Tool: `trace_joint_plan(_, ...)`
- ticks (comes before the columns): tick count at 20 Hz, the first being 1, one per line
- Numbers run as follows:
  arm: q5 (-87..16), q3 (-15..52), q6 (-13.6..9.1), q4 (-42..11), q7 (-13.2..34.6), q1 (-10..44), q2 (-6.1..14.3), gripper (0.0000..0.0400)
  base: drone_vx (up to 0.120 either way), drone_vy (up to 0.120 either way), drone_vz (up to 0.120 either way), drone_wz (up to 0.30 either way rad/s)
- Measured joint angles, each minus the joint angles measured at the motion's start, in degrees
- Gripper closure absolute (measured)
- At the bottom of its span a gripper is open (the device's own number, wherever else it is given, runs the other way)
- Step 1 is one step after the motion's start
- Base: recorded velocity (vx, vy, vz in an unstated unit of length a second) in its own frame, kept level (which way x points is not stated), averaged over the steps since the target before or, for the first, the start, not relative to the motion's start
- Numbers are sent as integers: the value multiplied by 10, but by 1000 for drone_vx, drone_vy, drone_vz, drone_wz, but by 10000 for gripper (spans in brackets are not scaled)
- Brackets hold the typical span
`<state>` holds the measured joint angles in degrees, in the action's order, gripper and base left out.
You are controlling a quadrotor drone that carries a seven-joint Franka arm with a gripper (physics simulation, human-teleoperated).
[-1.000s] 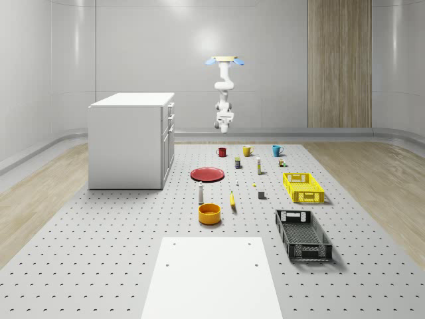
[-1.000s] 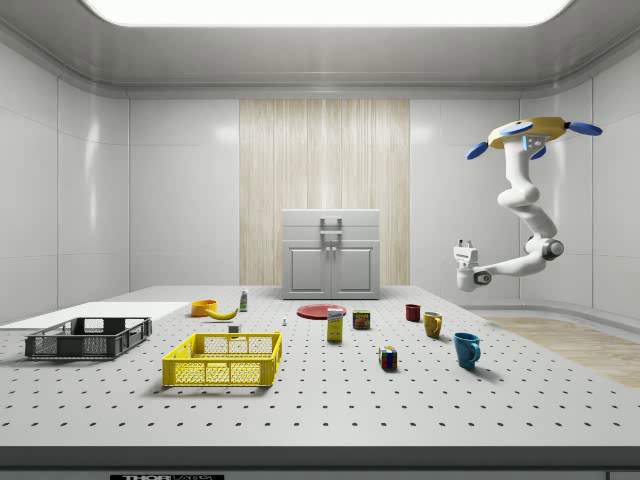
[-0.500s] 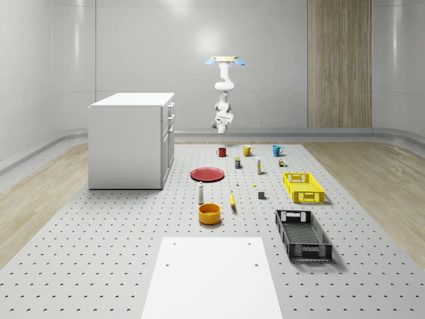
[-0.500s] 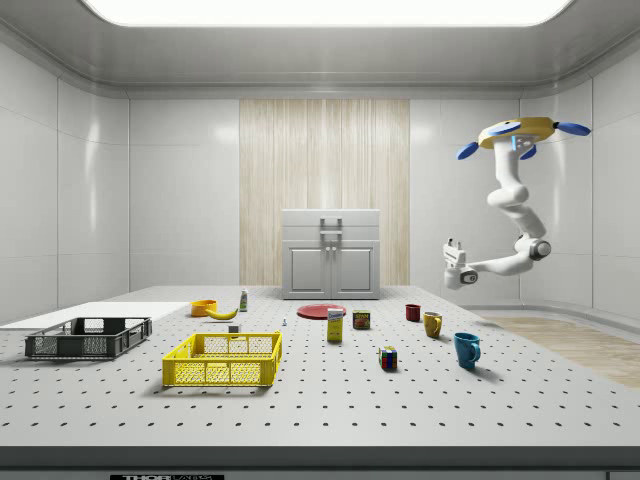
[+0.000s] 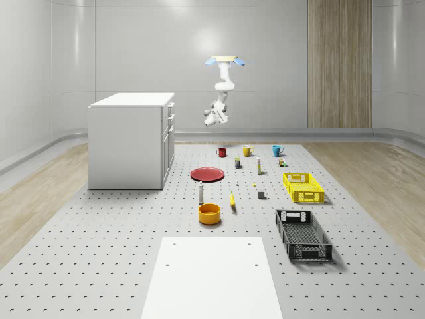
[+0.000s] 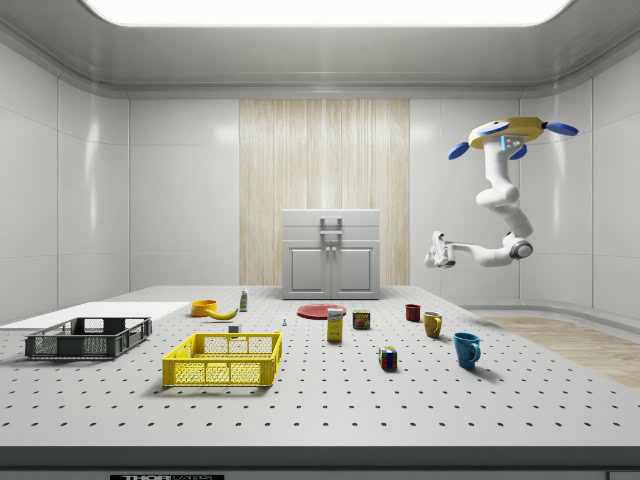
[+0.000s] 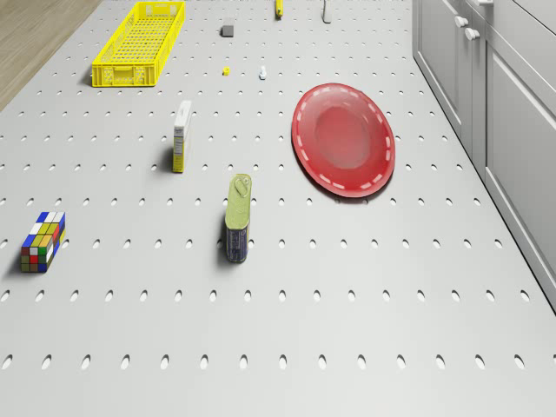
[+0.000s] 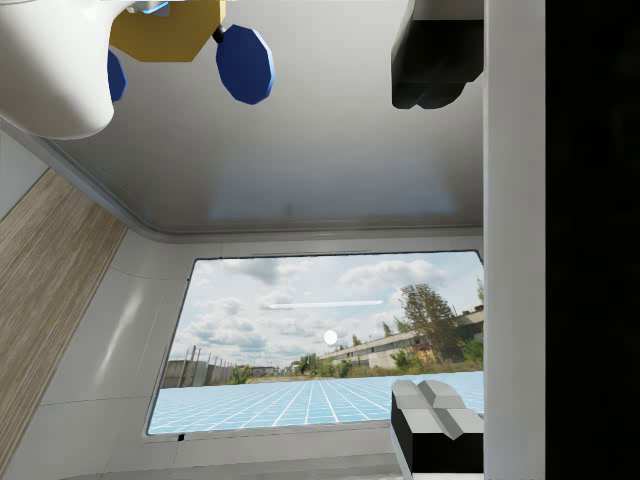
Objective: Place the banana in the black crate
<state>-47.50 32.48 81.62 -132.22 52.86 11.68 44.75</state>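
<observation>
My drone (image 6: 510, 131) hovers high above far mugs; claw (image 6: 436, 250) empty, fingers apart. Curved yellow banana (image 5: 232, 199) on tabletop (image 5: 119, 252), apart from black mesh crate (image 5: 303, 234).

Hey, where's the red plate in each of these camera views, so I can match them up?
Whole-scene view: red plate mid-floor, beside the white cabinet.
Side view: centre, before the cabinet.
Drone view: beside the cabinet's drawers.
Wrist view: not in it.
Shared landmark: the cabinet.
</observation>
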Motion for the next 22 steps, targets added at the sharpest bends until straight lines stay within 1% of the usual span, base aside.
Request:
trace_joint_plan(2, -128, 74, 2, -71, 36, 37, 16, 0, 120, 0, 0, 0)
trace_joint_plan(4, -259, 143, -4, -147, 82, 85, 33, 0, 120, 0, -20, 0)
trace_joint_plan(5, -321, 174, -12, -182, 107, 112, 41, 0, 120, 0, -120, 0)
trace_joint_plan(7, -428, 227, -34, -240, 159, 173, 57, 0, 120, 0, -120, 0)
trace_joint_plan(9, -511, 270, -61, -280, 207, 235, 72, 0, 120, 0, -120, 0)
trace_joint_plan(12, -590, 317, -99, -313, 264, 317, 93, 0, 120, 0, -120, 0)
trace_joint_plan(15, -631, 347, -126, -327, 303, 377, 112, 0, 120, 0, -120, 0)
trace_joint_plan(18, -651, 366, -141, -334, 329, 417, 127, 0, 120, 0, -120, 0)
trace_joint_plan(22, -660, 382, -148, -337, 351, 449, 145, 0, 120, 0, -120, 0)
